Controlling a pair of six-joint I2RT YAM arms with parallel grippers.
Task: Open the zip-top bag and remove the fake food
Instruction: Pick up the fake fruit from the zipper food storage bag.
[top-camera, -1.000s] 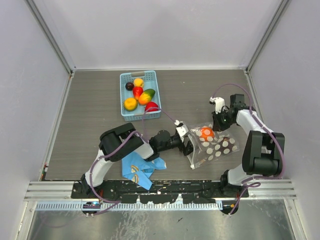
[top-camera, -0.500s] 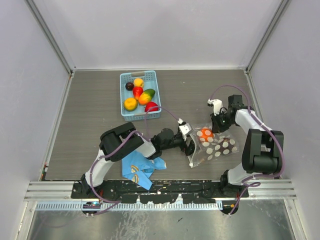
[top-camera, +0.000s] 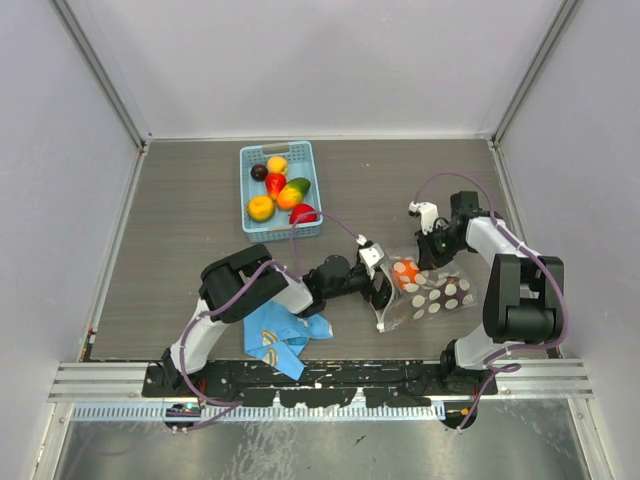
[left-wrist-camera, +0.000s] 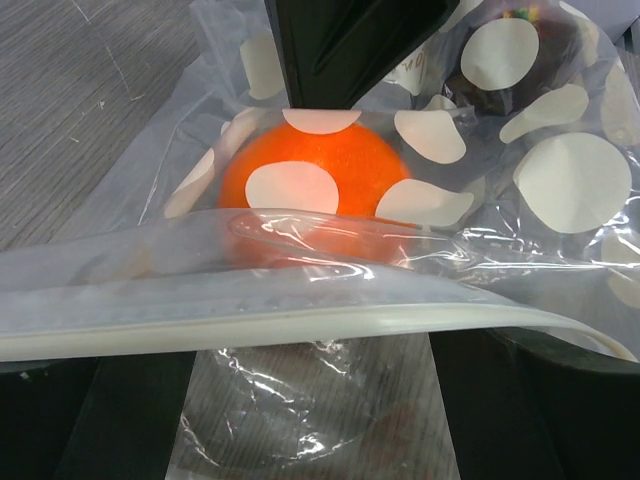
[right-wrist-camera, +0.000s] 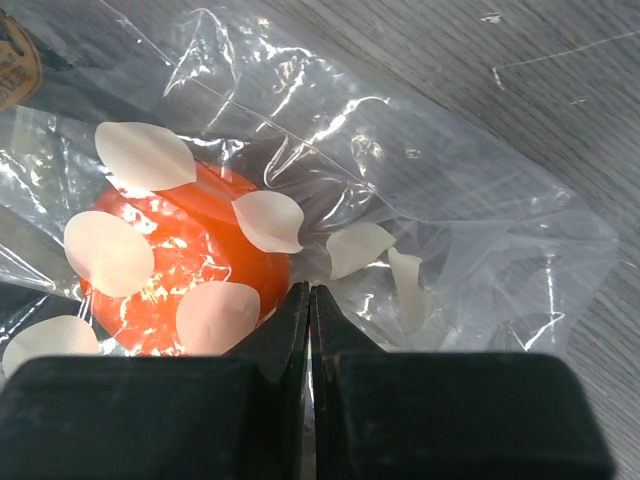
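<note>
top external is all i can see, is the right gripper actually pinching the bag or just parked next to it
Observer: The right wrist view shows the right gripper shut, with the film of the zip-top bag running into its closed jaws.
Operator: ok and the left one, is it on the zip
Observer: It is at the zip, but not closed on it. The left wrist view shows the left gripper open, and the white zip strip lies across the gap between its jaws.
Operator: anything close to the mouth to grab
Observer: In the left wrist view the orange fake fruit sits inside the bag right behind the strip. I cannot tell whether the zip is parted.
</note>
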